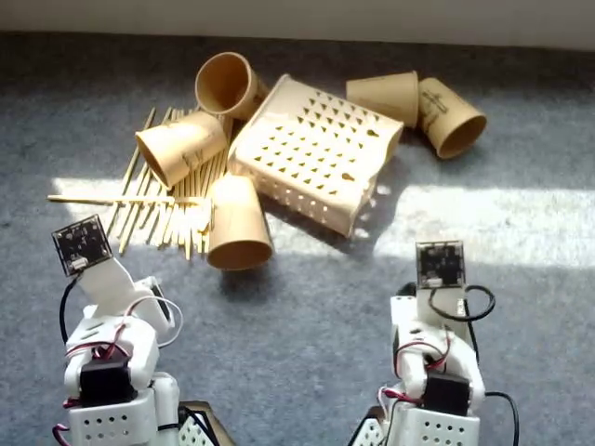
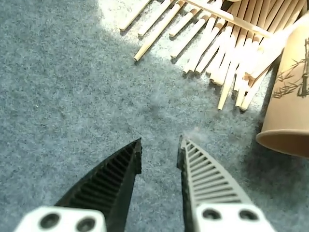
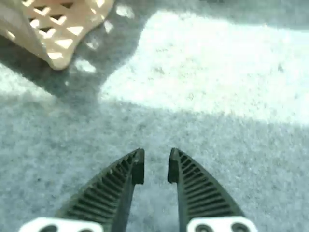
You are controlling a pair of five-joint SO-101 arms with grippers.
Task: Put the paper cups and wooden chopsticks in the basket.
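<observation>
Upper left in the high view, the chopsticks (image 1: 172, 200) lie fanned, long axes mostly top to bottom, one crosswise, with cups (image 1: 239, 223) on their sides around the tipped-over basket (image 1: 311, 153), while the left gripper (image 2: 161, 140) and right gripper (image 3: 156, 151) hang slightly parted over carpet (image 1: 307, 316) below.

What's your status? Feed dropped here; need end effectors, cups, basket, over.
Left end effector open, empty, near chopsticks. Right end effector open, empty, over carpet. Five paper cups lying outside basket. Basket tipped, holed face up.
</observation>
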